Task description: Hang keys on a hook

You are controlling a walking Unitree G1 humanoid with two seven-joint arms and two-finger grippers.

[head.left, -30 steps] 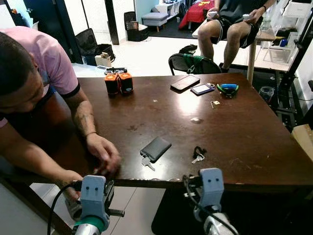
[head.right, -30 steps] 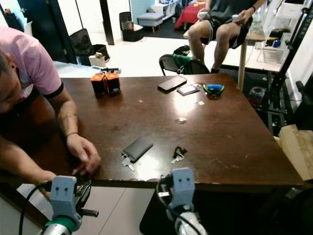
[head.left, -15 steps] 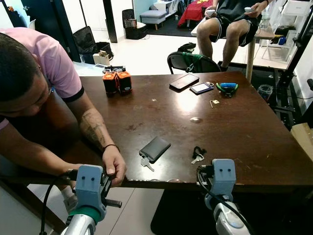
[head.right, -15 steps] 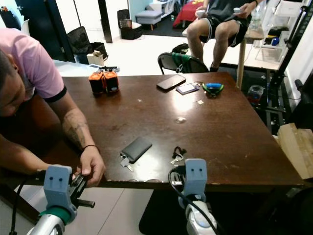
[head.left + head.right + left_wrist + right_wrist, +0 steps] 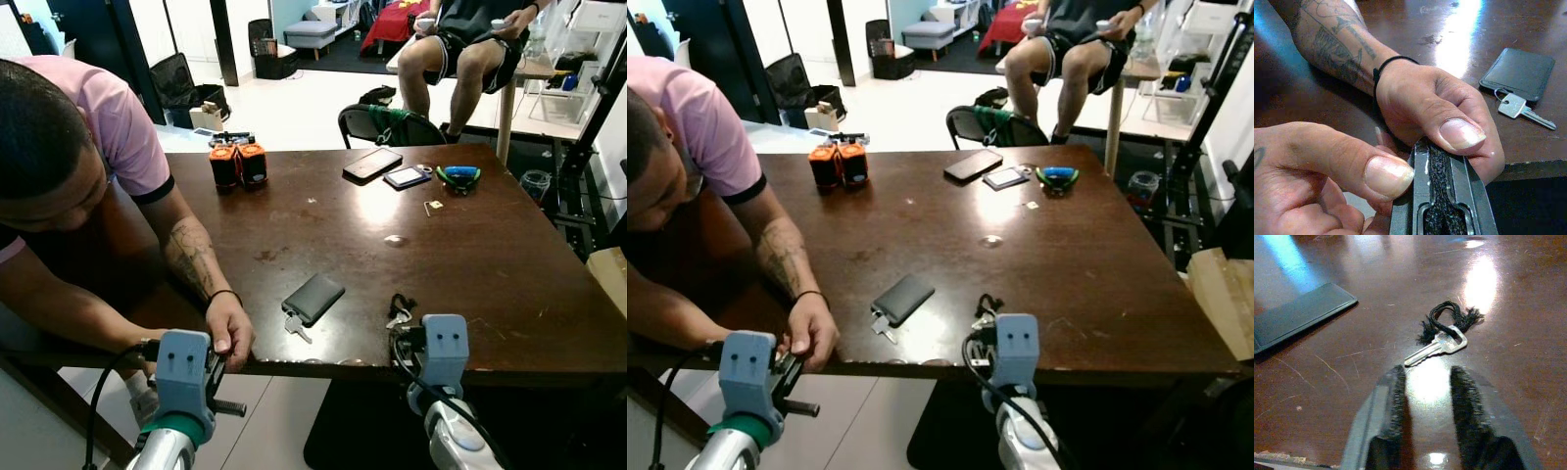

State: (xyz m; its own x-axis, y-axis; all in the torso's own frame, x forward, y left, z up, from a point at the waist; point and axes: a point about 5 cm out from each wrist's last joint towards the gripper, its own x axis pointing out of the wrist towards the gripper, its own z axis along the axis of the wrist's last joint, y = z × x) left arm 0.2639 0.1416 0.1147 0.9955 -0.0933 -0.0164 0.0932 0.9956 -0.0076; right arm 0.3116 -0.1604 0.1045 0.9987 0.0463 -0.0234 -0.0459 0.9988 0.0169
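- Fingers (image 5: 1391, 401) of the right gripper (image 5: 1427, 382), black and rough-padded, stand apart just short of the silver key (image 5: 1436, 345) on its frayed black cord, near the glossy brown tabletop's (image 5: 470, 245) front edge.
- Left gripper's (image 5: 1442, 152) fingers lie pressed together, pinched between a person's hands (image 5: 1444, 117) at that edge.
- Flat dark wallet (image 5: 313, 297) beside.

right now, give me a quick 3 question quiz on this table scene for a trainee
1. True or false: the right gripper is shut on the key with the black cord.
2. What is fingering the left gripper? A) a cable B) a person's hands C) a phone
3. Fill in: a second key lies on the table at the edge of the dark ____.

Key: 1 false, its fingers stand open just short of the key. 2 B, a thumb presses the fingers. 3 wallet.
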